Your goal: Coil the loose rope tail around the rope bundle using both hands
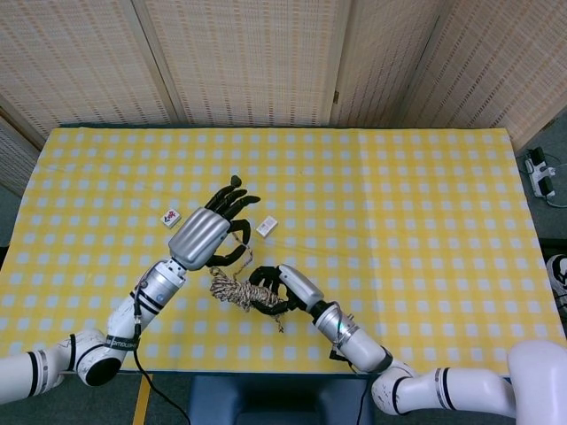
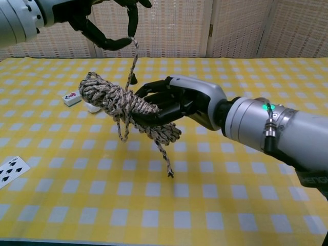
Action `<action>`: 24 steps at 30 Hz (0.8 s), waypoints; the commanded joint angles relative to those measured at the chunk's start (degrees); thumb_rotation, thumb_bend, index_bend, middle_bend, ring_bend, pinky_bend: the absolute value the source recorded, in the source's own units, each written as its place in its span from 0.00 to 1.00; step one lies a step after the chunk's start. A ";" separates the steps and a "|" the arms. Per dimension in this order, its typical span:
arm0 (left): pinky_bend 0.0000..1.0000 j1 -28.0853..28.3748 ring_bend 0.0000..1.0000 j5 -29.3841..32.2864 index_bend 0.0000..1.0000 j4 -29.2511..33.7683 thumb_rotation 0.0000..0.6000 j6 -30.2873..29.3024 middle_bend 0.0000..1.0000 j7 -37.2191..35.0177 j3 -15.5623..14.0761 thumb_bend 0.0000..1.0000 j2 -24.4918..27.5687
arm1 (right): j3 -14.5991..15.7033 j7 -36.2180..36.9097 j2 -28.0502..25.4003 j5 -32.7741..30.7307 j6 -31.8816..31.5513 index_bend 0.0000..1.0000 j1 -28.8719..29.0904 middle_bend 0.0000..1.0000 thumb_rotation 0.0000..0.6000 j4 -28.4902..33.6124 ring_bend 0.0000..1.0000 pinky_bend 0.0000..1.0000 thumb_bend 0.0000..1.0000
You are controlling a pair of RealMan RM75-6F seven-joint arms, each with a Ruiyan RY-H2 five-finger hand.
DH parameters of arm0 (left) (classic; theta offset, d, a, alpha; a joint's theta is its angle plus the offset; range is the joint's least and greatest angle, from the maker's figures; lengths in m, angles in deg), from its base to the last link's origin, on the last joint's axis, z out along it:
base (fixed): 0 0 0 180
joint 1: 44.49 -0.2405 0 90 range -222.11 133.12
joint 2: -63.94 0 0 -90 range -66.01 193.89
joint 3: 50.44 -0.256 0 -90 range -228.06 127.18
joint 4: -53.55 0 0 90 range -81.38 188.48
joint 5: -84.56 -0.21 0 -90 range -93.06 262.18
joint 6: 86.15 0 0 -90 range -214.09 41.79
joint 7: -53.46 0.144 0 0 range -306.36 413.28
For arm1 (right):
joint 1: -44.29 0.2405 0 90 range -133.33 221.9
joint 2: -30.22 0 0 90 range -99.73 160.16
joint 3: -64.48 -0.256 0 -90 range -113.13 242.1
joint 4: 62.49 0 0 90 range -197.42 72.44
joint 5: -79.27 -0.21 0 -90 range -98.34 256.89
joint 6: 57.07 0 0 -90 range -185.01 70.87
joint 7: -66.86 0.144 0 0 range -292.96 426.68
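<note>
We see the right hand (image 2: 177,100) raised above the table (image 1: 425,221), its dark fingers (image 2: 154,92) curled around the rope bundle (image 2: 115,102) and holding it roughly level, with the free end of the bundle pointing toward the robot's left. In the head view the same bundle (image 1: 235,290) lies in the right hand (image 1: 283,288) near the front edge of the table, just below the left hand (image 1: 208,232). We see the left hand (image 2: 102,23) held higher than the bundle, pinching the loose rope tail (image 2: 133,61) between thumb and a finger while its other fingers are spread; the tail runs almost straight down from that pinch to the bundle. A second short rope end (image 2: 164,156) hangs below the bundle, clear of the tablecloth. On the table we note a small domino-like tile (image 2: 72,97) beside the bundle's left end, a playing card (image 2: 11,171) near the front left edge, a small white block (image 1: 265,227) just right of the left hand, and a small dark object (image 2: 132,78) farther back. A white bottle (image 2: 93,107) is largely hidden behind the bundle.
</note>
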 commanded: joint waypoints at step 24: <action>0.00 -9.26 0.05 -10.42 0.64 2.17 1.00 -11.17 0.15 -8.87 -8.64 0.48 3.01 | -11.39 22.28 12.72 4.91 -17.08 0.78 -8.95 0.64 1.00 -6.89 0.72 0.64 0.74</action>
